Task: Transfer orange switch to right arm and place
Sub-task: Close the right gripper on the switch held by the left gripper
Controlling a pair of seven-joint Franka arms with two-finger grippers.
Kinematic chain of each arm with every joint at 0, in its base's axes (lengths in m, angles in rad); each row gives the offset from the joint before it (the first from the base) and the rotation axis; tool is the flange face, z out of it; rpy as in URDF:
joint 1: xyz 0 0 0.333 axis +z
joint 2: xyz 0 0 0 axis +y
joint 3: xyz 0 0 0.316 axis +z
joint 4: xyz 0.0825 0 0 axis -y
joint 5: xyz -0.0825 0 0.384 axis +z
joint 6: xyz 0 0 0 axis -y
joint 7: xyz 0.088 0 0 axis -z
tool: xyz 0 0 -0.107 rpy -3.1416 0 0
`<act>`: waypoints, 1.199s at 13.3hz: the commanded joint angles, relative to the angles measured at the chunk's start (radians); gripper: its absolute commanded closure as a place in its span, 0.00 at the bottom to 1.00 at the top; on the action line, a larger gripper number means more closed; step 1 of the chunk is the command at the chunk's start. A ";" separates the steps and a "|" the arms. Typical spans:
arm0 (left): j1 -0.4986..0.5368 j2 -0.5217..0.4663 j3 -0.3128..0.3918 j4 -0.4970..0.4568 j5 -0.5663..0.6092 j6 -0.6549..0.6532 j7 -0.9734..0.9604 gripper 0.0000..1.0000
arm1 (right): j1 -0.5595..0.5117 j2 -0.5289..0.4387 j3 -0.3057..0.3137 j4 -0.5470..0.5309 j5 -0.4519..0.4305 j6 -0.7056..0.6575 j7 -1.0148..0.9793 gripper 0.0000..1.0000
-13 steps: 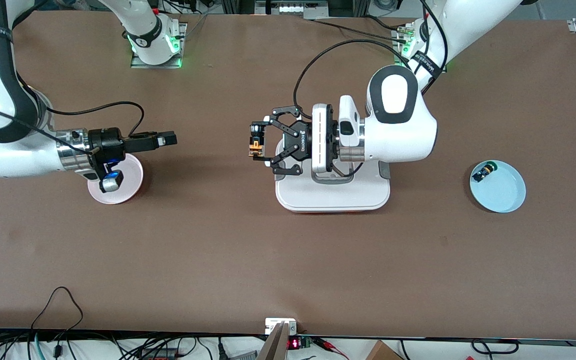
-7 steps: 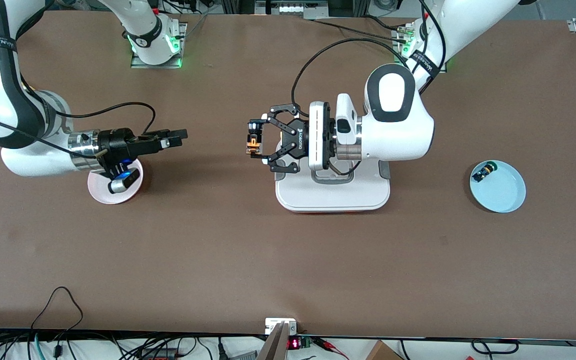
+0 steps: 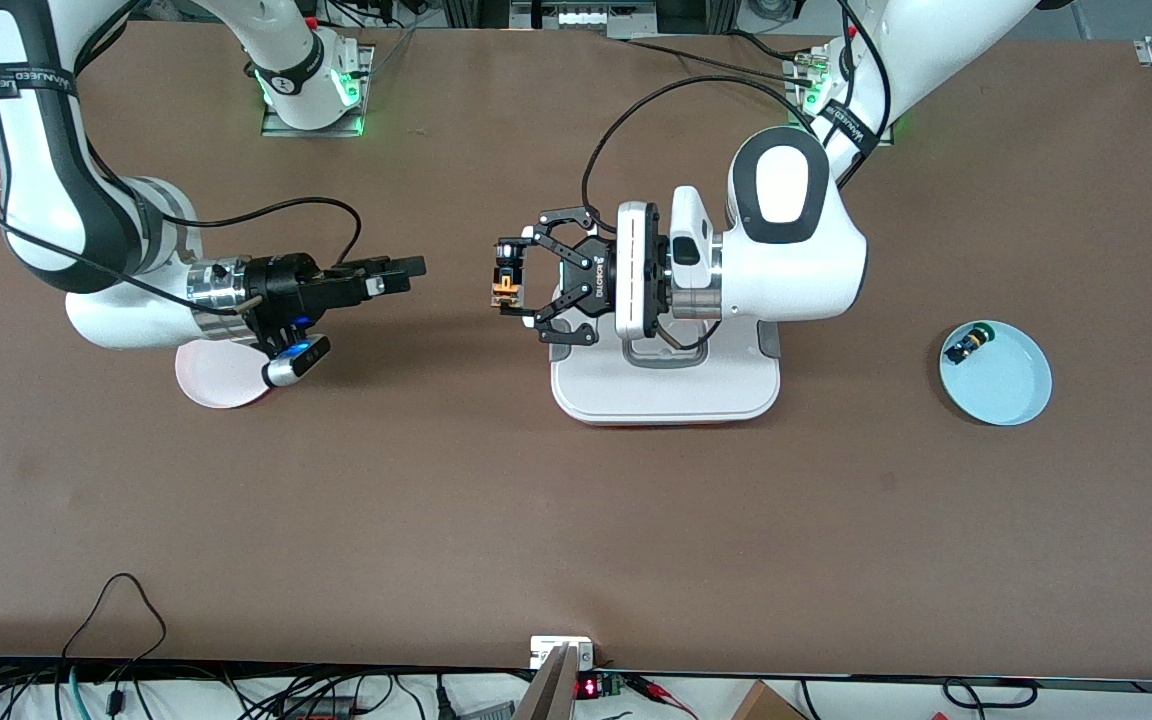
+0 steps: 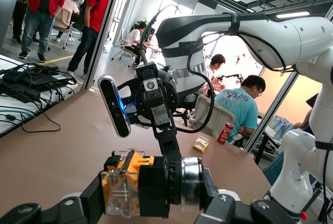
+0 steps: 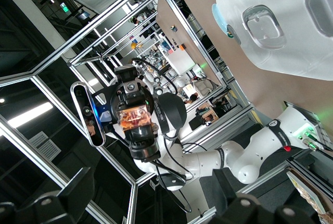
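The left gripper [image 3: 516, 282], a black open-link two-finger tool on a broad white flange, is being held level above the bare brown table [image 3: 576, 520], just past the edge of a white rounded-square box with a recessed handle [image 3: 666, 385] that lies under the left arm's wrist. Its fingers are being kept clamped on the orange switch [image 3: 506, 285], a tiny black cylindrical push-button with an orange rear block, so the switch is being carried in the air between the two grippers. In the left wrist view the same switch [image 4: 136, 182] is being shown pinched crosswise between the black fingers [image 4: 78, 206].

The right gripper [image 3: 408, 267], a slim black two-finger tool behind a silver metal wrist ring, is being pointed straight at the left gripper's fingertips with a clear gap of bare table under the space between them. Its fingers are being held apart and nothing is being gripped. A round pale pink plate [image 3: 211, 378] is lying partly under the right arm's wrist.

Well apart from the left gripper, toward the left arm's end of the table, a round light blue plate [image 3: 1006, 390] is being occupied by a small black button with a green-yellow cap [image 3: 966, 346].
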 commanded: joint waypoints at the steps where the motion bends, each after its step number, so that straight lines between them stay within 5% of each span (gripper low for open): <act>1: -0.003 -0.001 -0.004 0.002 -0.030 0.011 0.034 0.94 | 0.046 -0.003 -0.003 -0.002 0.060 0.052 0.008 0.00; 16: -0.003 -0.001 -0.006 0.002 -0.027 0.010 0.036 0.94 | 0.097 -0.008 0.089 0.021 0.180 0.262 0.025 0.00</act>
